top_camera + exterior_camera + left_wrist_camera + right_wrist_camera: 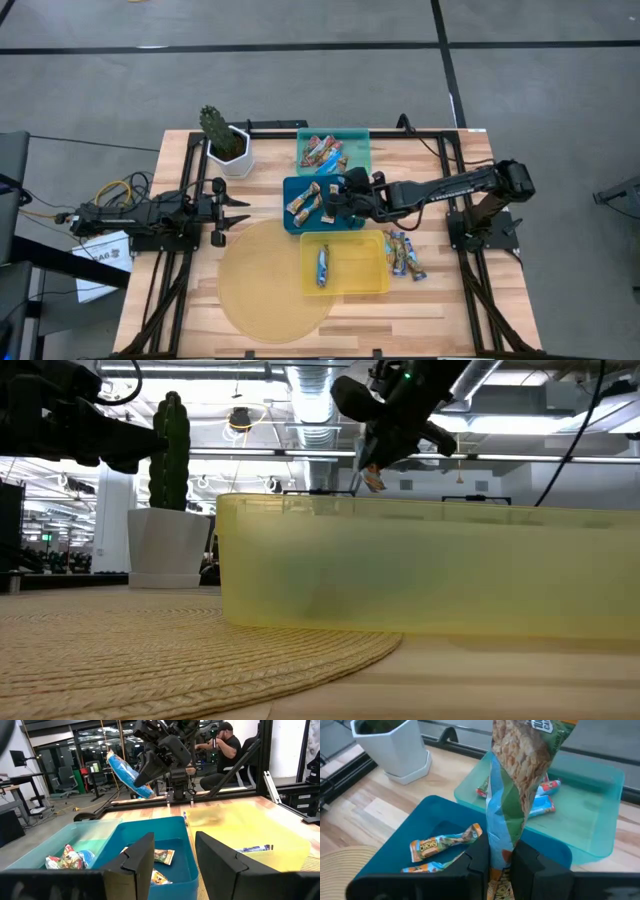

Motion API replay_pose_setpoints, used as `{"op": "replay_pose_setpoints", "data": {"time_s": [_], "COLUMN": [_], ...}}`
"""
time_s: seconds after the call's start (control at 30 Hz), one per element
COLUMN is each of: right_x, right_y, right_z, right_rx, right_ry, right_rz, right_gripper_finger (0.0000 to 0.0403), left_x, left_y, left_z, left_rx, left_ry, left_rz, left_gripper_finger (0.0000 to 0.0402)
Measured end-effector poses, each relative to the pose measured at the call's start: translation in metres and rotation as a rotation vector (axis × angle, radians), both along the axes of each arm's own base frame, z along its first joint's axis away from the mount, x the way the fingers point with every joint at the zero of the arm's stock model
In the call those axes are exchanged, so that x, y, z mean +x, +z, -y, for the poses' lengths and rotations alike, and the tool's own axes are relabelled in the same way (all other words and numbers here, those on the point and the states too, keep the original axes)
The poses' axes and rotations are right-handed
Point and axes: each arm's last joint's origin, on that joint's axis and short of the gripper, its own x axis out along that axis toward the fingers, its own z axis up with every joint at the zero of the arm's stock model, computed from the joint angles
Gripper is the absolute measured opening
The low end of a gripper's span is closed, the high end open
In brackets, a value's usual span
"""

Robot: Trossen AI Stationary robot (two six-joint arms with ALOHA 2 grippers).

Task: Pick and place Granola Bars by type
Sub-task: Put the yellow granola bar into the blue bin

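My right gripper (338, 203) reaches from the table's right side over the blue tray (300, 222) and is shut on a blue-and-green granola bar (520, 780), high above the table. The blue tray holds tan bars (445, 842). The teal tray (358, 140) behind it holds red-multicolour bars (322, 152). The yellow tray (370, 275) near the front holds one blue bar (322, 265). Several more bars (402, 254) lie on the table to its right. My left gripper (240, 212) waits open at the left, level. My right gripper pinches one end of the bar (501, 851) between its two fingers (479, 862). The fingers slant downward from the table's right side. The rest of the bar (125, 772) sticks out beyond the fingertips, tilted, clear of the trays.
A cactus in a white pot (228, 148) stands at the far left of the trays. A round woven mat (265, 290) lies at the front, partly under the yellow tray. A person (226, 745) sits in the room beyond the table.
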Motion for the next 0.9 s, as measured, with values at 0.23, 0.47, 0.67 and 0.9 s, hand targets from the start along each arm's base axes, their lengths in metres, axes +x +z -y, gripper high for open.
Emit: {"op": "replay_pose_setpoints", "data": {"time_s": [0.23,0.47,0.67,0.9], "right_x": [-0.001,-0.002,0.01,0.023], "right_y": [0.002,-0.008,-0.035,-0.065], "right_z": [0.002,0.002,0.01,0.017], "right_rx": [0.02,0.081,0.191,0.283], "right_ry": [-0.033,-0.085,-0.078,-0.079], "right_rz": [0.006,-0.008,-0.071,-0.125], "right_gripper_finger": [0.0043,0.0043,0.0043,0.0044], "left_x": [0.0,0.0,0.0,0.0], "left_y": [0.0,0.0,0.0,0.0], "left_z": [0.0,0.0,0.0,0.0], "left_rx": [0.0,0.001,0.001,0.001], "left_ry": [0.0,0.0,0.0,0.0], "left_rz": [0.0,0.001,0.001,0.001], "left_gripper_finger": [0.0137,0.0137,0.0137,0.0137]}}
